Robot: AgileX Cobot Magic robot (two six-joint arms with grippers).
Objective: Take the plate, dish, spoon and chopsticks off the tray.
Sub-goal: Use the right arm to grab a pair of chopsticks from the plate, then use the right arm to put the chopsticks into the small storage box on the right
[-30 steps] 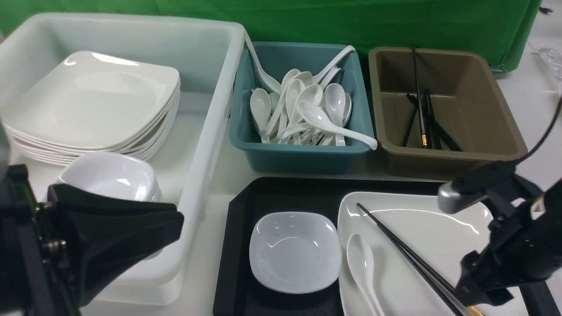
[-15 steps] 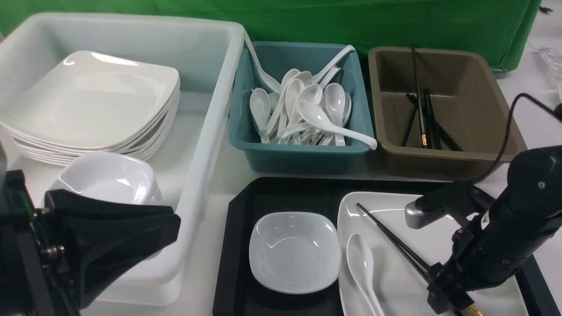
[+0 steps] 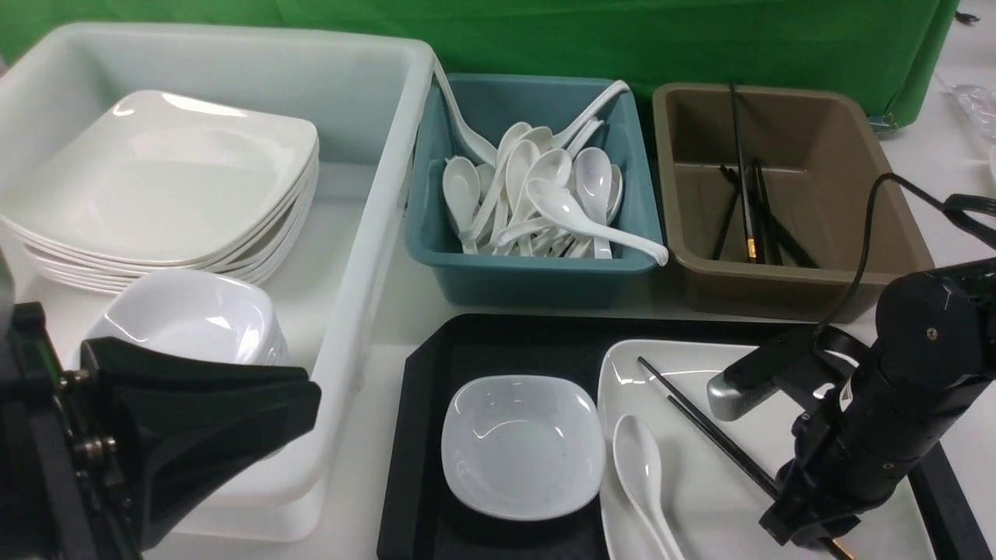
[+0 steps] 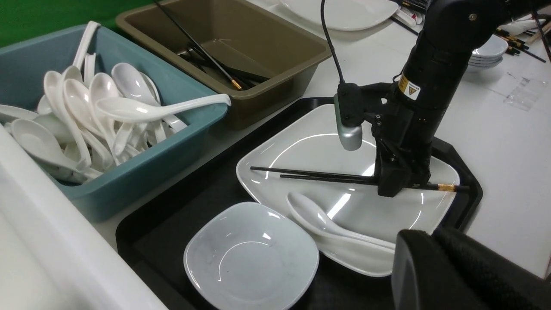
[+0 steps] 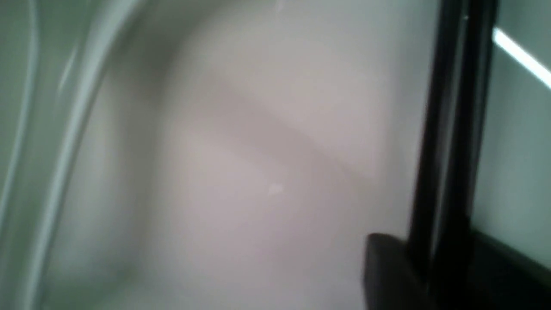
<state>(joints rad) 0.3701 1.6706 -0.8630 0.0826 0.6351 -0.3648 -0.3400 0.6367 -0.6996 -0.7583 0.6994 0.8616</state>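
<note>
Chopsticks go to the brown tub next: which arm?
Right. The right gripper is down on the plate, closing around the chopsticks, brown tub just beyond. The left gripper sits shut beside the white tub.

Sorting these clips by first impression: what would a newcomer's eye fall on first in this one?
The right gripper stands out, down on the plate on the right of the tray, its jaws closing on the black chopsticks near their gold-banded end. Behind the tray, the teal tub heaped with white spoons also draws the eye.
</note>
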